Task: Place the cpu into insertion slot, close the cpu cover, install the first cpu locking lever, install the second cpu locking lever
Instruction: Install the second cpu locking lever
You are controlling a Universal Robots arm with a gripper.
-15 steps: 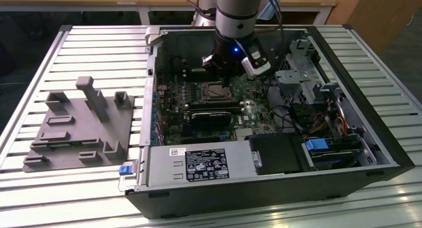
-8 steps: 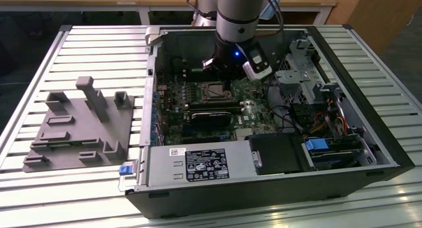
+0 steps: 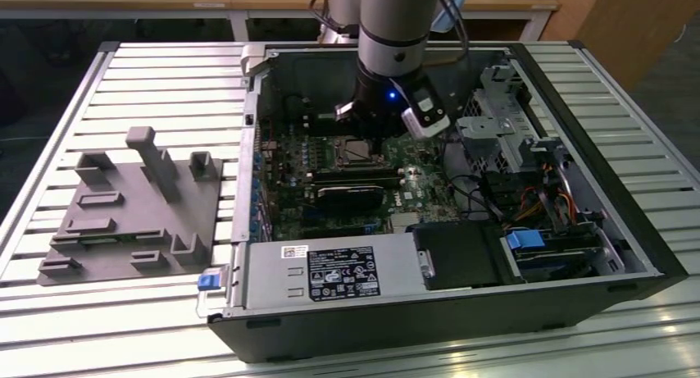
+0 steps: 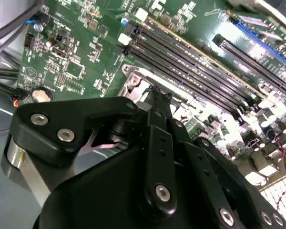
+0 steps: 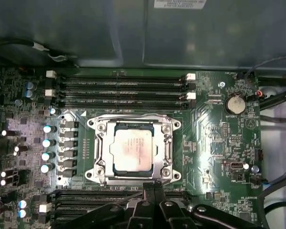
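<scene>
First wrist view looked straight down on the green motherboard (image 5: 219,157), where the cpu (image 5: 133,150) lay flat in its socket, its silvery top showing through the window of the cpu cover (image 5: 133,128). The cover sat down flat around the chip, framing it on all sides. Rows of black memory slots (image 5: 121,88) ran along one side of the socket and more along the opposite side, and a round coin battery (image 5: 235,103) sat on the board well apart from the socket. The tool (image 5: 152,187) hung at the socket's edge, its black fingers drawn together to a narrow tip just beside the cover frame; whether the tip touched anything there could not be told.

In the second wrist view the tool (image 4: 160,98) showed its black linkages from behind, the tips pressed close together just over the metal frame of the socket (image 4: 133,82).

In the exterior view the arm (image 3: 392,42) reached down into the open computer case (image 3: 591,255), which lay on its side on the slatted counter (image 3: 120,75). A grey fixture (image 3: 137,210) stood on the counter at the exterior view's left, close beside the case.
</scene>
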